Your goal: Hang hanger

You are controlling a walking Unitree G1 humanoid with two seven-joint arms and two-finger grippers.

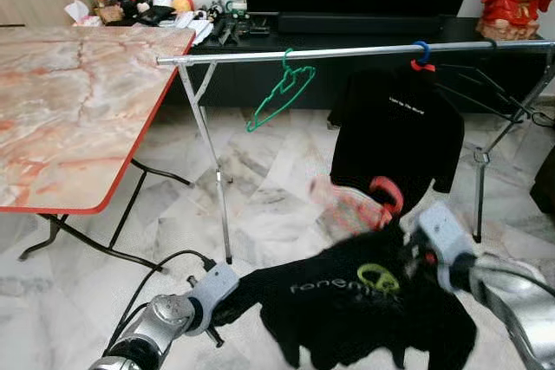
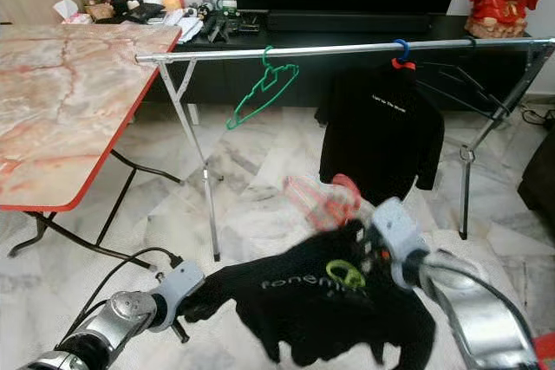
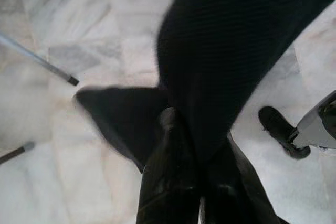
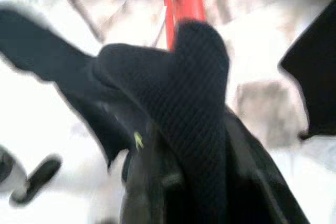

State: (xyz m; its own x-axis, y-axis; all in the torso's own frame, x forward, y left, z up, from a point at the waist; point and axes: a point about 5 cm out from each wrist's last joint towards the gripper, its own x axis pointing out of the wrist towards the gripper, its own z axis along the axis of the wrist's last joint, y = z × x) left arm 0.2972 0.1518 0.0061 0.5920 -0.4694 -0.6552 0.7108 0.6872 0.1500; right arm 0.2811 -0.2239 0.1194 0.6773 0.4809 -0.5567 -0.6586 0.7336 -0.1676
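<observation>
The robot appears to be working a black T-shirt (image 1: 364, 301) off a red hanger (image 1: 368, 201) in front of the silver clothes rail (image 1: 347, 52), with the hooking not yet done. The left gripper (image 3: 184, 182) has its fingers pinched on one side of the shirt; the right gripper (image 4: 178, 182) is clamped on the fabric by the hanger's neck. Next, the shirt likely needs to come off the hanger. The floor is pale marble; a marble-topped folding table (image 1: 69, 110) stands left, a dark TV unit (image 1: 364, 23) far behind.
</observation>
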